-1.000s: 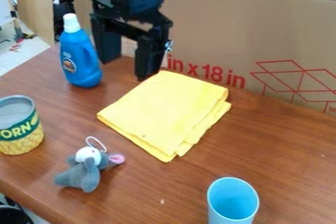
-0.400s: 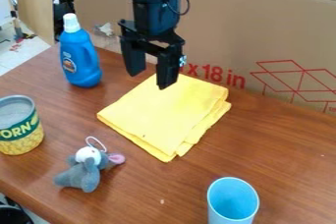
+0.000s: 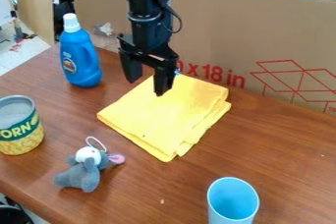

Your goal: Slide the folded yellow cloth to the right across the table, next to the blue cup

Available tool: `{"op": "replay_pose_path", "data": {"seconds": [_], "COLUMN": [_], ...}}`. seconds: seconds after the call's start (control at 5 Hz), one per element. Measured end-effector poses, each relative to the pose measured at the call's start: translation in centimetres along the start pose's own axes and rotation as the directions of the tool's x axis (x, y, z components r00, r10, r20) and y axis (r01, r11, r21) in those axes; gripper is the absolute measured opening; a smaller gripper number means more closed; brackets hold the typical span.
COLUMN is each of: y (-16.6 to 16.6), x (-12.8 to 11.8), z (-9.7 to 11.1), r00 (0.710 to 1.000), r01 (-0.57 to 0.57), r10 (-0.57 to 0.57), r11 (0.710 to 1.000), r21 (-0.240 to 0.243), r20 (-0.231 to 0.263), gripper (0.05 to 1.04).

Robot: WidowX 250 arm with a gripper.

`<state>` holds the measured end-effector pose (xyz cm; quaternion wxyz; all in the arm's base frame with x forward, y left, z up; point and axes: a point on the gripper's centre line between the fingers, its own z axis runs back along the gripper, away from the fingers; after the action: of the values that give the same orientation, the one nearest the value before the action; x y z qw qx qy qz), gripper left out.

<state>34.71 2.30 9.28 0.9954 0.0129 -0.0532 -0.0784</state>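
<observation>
- Pincer (image 3: pixel 146 84) open, empty, by far corner of folded cloth (image 3: pixel 167 115); cloth sits near back edge of desk (image 3: pixel 275 149).
- Loose folds: shallow pinch could catch one layer, unfold it.
- Too low: tips could jam.
- Sideways drift: could topple bottle (image 3: pixel 80 61).

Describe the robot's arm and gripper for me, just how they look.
The arm is black, with rounded, cylinder-like sections and a black cable looping along it. The gripper is black too, with two thick, blocky fingers hanging from a wide crosspiece.
</observation>
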Motion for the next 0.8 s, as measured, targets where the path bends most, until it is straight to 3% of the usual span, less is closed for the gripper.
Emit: {"op": "replay_pose_path", "data": {"seconds": [0.2,0.6,0.8], "y": [0.8,1.0,0.9], "x": [0.5,0.1,0.2], "z": [-1.8,-5.7,-6.6], "r00": [1.0,0.999,0.998], "r01": [-0.005,-0.007,-0.006], "r10": [0.007,0.004,0.001], "r11": [0.998,0.998,0.996], "r21": [-0.059,-0.069,-0.086], "r20": [0.029,-0.039,-0.056], "gripper": [1.003,1.003,1.003]}}
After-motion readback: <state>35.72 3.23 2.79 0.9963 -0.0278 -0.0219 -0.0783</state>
